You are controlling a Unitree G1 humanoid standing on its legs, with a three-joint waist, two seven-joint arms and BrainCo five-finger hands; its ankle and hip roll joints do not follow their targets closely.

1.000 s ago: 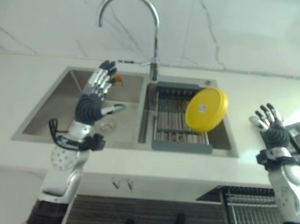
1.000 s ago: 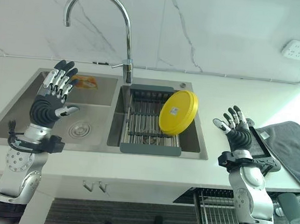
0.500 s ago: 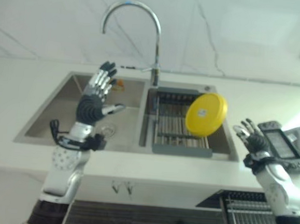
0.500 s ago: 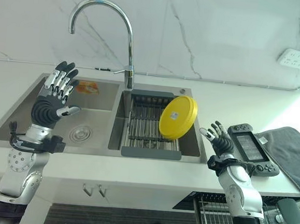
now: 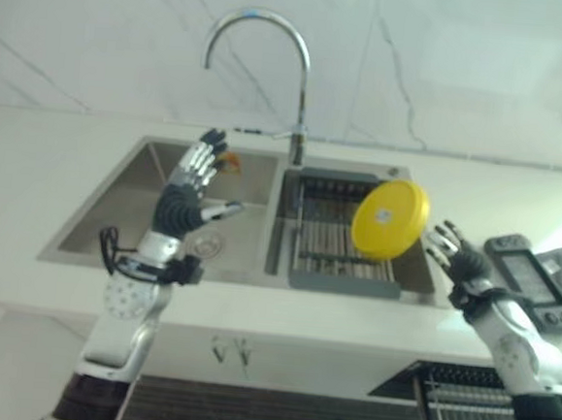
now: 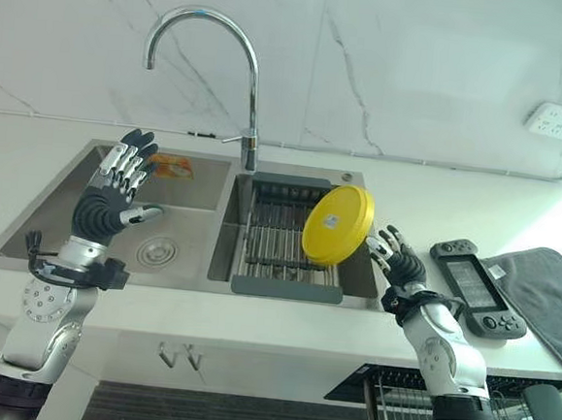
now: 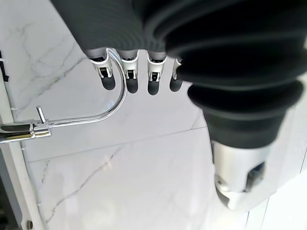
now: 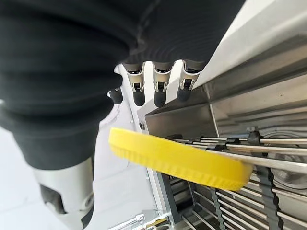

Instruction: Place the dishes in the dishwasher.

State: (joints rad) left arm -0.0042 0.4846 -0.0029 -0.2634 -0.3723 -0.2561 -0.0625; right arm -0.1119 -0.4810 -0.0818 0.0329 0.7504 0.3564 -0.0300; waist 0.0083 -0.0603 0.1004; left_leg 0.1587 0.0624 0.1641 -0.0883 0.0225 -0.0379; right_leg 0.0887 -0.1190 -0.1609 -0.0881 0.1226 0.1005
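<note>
The sink (image 6: pixel 26 239) is a steel double basin set into the white tabletop (image 6: pixel 282 322), with a curved tap (image 6: pixel 252 120) rising behind the wall between its two bowls. The left robot hand (image 6: pixel 115 192) is raised above the sink's left bowl, fingers straight and spread wide, thumb out to the side, holding nothing. Beyond it, at the back edge of that bowl, lies a small orange thing (image 6: pixel 172 165); what it is cannot be told. A drain (image 6: pixel 155 252) sits in the floor of the left bowl. In the sink's right bowl rests a grey rack (image 6: pixel 283 249) of metal bars. The yellow plate (image 6: pixel 337 224) stands tilted on its edge at the rack's right end, leaning toward the sink's right wall. The right robot hand (image 6: pixel 394 262) is just right of the plate, over the sink's right rim, fingers (image 8: pixel 160 93) straight and spread, close to the plate's rim but not gripping it. Right of the sink, on the tabletop, lies a dark handheld device (image 6: pixel 474 298), and beyond it a grey cloth (image 6: pixel 547 289).
</note>
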